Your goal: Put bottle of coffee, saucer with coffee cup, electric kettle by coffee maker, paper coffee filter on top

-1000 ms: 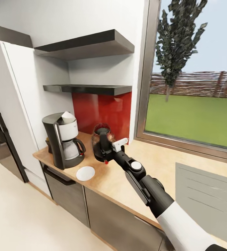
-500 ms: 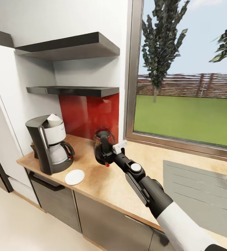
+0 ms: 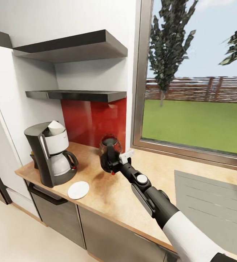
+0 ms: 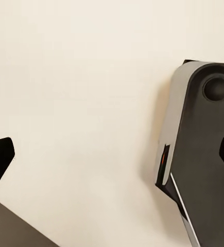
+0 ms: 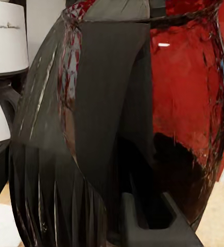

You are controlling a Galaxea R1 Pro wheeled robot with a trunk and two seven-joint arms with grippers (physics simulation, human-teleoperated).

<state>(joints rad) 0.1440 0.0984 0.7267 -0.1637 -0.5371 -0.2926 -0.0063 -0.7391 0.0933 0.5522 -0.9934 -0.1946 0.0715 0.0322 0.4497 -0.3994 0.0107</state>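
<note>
The coffee maker (image 3: 50,157) stands at the left end of the kitchen countertop (image 3: 111,196), with the paper coffee filter (image 3: 56,126) in its top. The saucer (image 3: 78,190) lies bare in front of it. My right gripper (image 3: 112,162) is shut on the black handle of the electric kettle (image 3: 108,153), upright to the right of the coffee maker; the right wrist view shows the kettle (image 5: 189,103) close up. I cannot tell whether its base touches the counter. A small dark thing (image 3: 32,159) peeks from behind the coffee maker. The kitchen shelf (image 3: 78,95) looks bare. The coffee cup is out of view. My left gripper (image 4: 112,159) is open over pale floor.
A thicker dark board (image 3: 71,45) hangs above the shelf. A red backsplash (image 3: 93,122) sits behind the kettle. A grey drainboard (image 3: 213,203) takes the counter's right part under a large window (image 3: 195,109). A tall white cabinet (image 3: 2,120) borders the left end.
The camera has swung, shifting the whole picture and bringing more window and drainboard into view. The kettle stays in my right gripper, right of the coffee maker.
</note>
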